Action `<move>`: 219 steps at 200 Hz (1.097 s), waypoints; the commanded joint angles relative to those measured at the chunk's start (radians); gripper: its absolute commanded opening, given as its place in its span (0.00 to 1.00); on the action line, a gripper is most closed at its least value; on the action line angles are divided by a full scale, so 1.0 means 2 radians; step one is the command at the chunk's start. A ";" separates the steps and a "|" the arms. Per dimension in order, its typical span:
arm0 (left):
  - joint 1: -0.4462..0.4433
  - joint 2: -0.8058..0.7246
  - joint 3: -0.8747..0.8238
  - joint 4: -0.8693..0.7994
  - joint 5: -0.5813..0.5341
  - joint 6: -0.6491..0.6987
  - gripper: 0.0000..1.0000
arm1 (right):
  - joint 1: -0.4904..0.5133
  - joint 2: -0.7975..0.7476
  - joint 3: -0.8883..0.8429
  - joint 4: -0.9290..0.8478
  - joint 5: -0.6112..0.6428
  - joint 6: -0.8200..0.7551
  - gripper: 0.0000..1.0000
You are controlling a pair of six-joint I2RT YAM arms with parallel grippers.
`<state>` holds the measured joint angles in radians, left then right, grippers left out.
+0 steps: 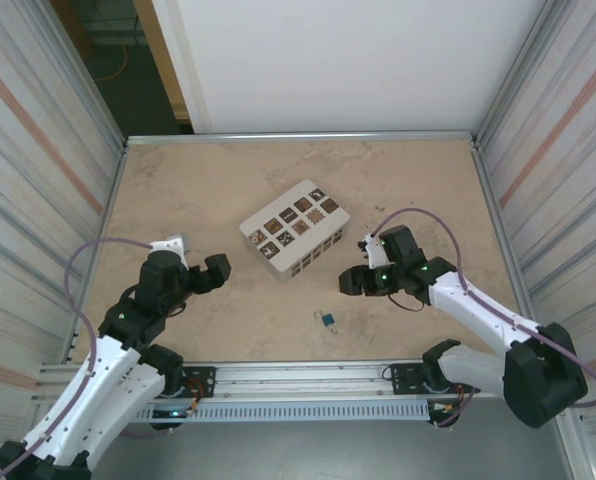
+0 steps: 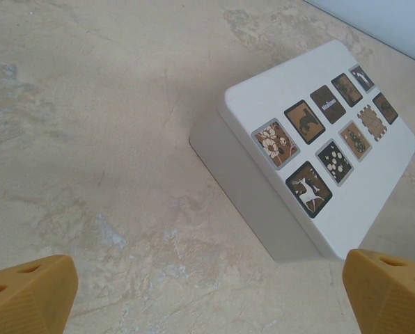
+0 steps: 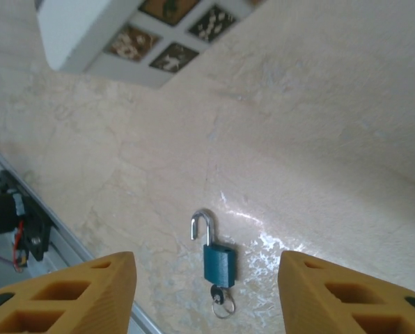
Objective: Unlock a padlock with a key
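Right gripper was about half open and empty, near the blue padlock.
Shackle stood swung out; key sat in the padlock's base; left gripper was spread wide, holding nothing.

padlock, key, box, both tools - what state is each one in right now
padlock: shackle sprung open, one leg free, lying flat on the table
key: appears seated in the padlock's keyhole, ring attached
white box: resting on the table, apart from both tools
left tool: open, holding nothing
right tool: about half open, holding nothing, fingers either side of the padlock in the right wrist view
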<state>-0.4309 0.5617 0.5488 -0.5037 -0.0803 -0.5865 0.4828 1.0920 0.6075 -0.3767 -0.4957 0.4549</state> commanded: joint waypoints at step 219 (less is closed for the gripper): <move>0.011 0.022 -0.020 0.141 -0.232 0.157 0.99 | -0.168 -0.176 -0.107 0.157 0.373 -0.129 0.99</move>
<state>-0.4213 0.5755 0.5476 -0.3397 -0.4431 -0.3397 0.1669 0.7132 0.4305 -0.2188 0.1368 0.3214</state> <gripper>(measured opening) 0.986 0.990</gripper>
